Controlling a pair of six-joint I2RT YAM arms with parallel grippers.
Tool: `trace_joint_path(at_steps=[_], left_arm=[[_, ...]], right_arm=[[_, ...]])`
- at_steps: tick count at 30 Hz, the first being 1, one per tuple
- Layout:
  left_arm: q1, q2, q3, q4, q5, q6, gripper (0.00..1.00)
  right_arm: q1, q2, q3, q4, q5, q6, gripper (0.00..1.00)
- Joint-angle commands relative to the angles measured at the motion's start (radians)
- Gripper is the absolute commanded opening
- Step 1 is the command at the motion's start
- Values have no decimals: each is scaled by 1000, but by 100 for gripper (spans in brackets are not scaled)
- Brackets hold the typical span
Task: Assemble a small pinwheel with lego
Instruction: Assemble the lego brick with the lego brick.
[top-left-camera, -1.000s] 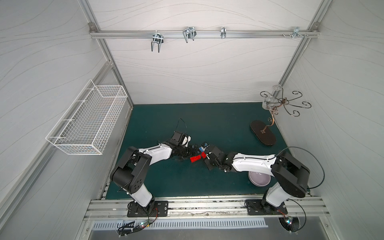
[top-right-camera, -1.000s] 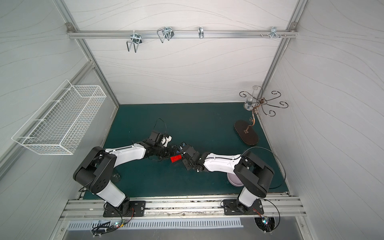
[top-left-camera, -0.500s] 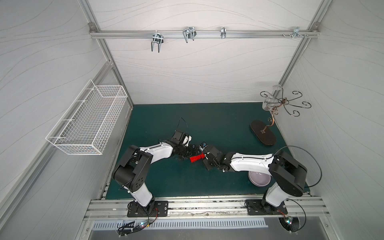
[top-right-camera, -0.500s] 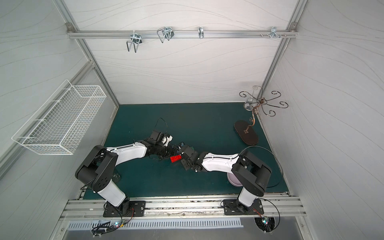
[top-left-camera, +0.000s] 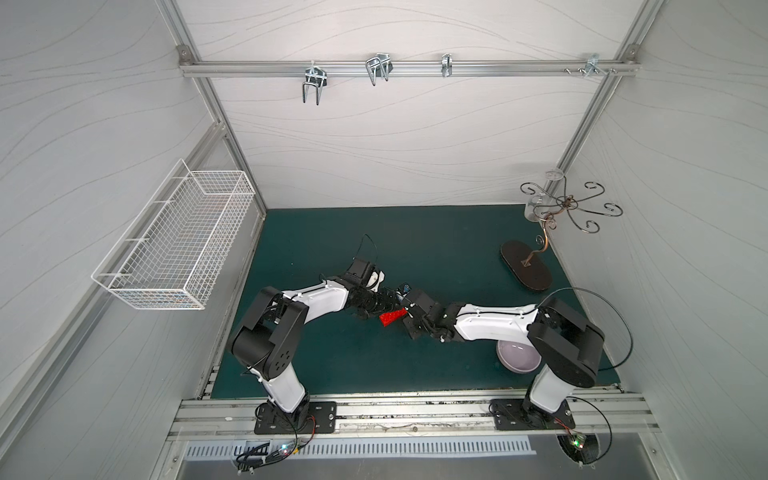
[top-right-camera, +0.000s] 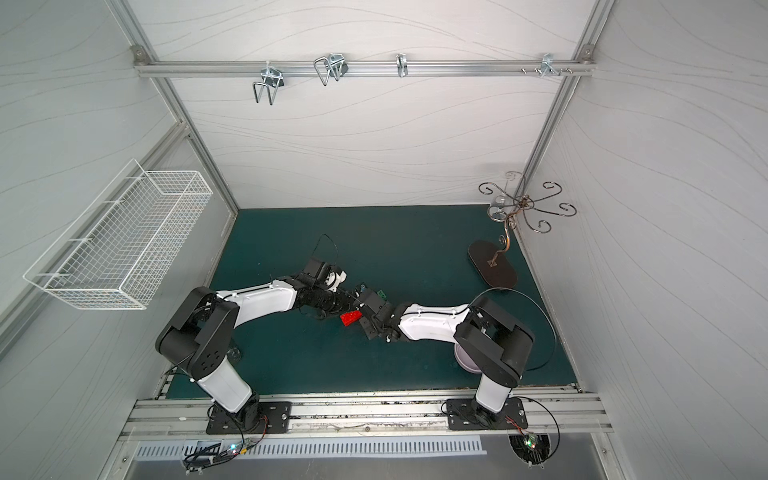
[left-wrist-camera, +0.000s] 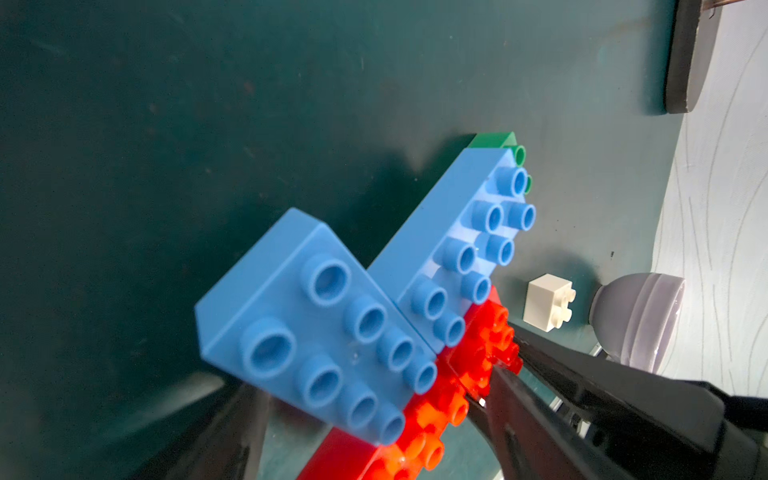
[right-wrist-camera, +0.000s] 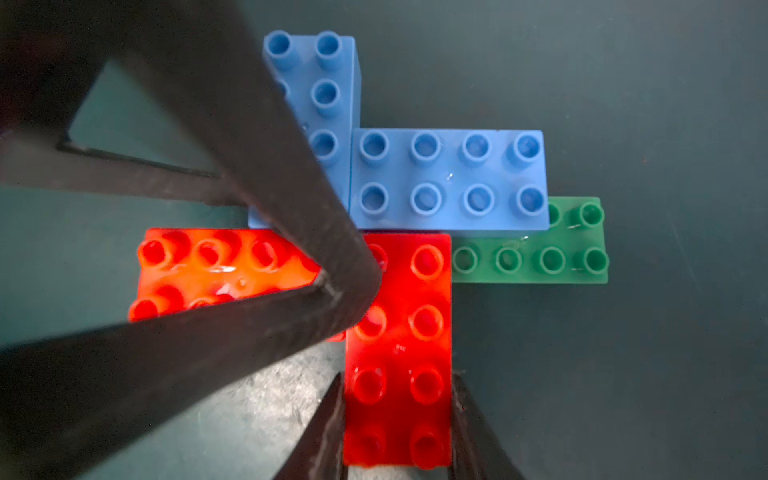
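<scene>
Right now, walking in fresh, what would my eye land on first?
The bright pinwheel of red and blue lego blades with a green brick, in the middle of the dark green mat. The right gripper is shut on one red blade, and a loose white square brick lies beside the lilac bowl.

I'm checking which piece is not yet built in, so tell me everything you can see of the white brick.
The white brick is a small square block of smooth-looking plastic with round studs on top. It stands upright on the green mat, loose, apart from the pinwheel and short of the lilac bowl, a gap showing between them. Only the mat touches it. Only the left wrist view shows it.
</scene>
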Motion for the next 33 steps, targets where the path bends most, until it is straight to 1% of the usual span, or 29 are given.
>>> trace_joint_path(at_steps=[1, 8, 11, 13, 15, 28, 31, 33], left_arm=[[-9, 42, 0, -68, -57, 33, 85], [-16, 61, 6, -115, -107, 40, 80], [-18, 71, 18, -120, -102, 47, 79], [-18, 78, 25, -124, -98, 50, 77], [-34, 70, 28, -130, -108, 60, 76], [-40, 47, 24, -122, -113, 62, 80], [-41, 25, 18, -113, -115, 56, 81], [-39, 3, 20, -110, -139, 47, 81]], right_arm=[[-1, 33, -6, -38, -20, 3, 17], [-8, 50, -5, -36, -37, -4, 18], [-8, 64, -3, -33, -37, -12, 18], [-7, 62, -3, -33, -41, -14, 18], [-7, 54, -10, -28, -38, -14, 18], [-8, 22, 6, -42, -48, -13, 19], [-14, 11, 13, -50, -64, -14, 19], [-19, 9, 23, -67, -67, -14, 19]])
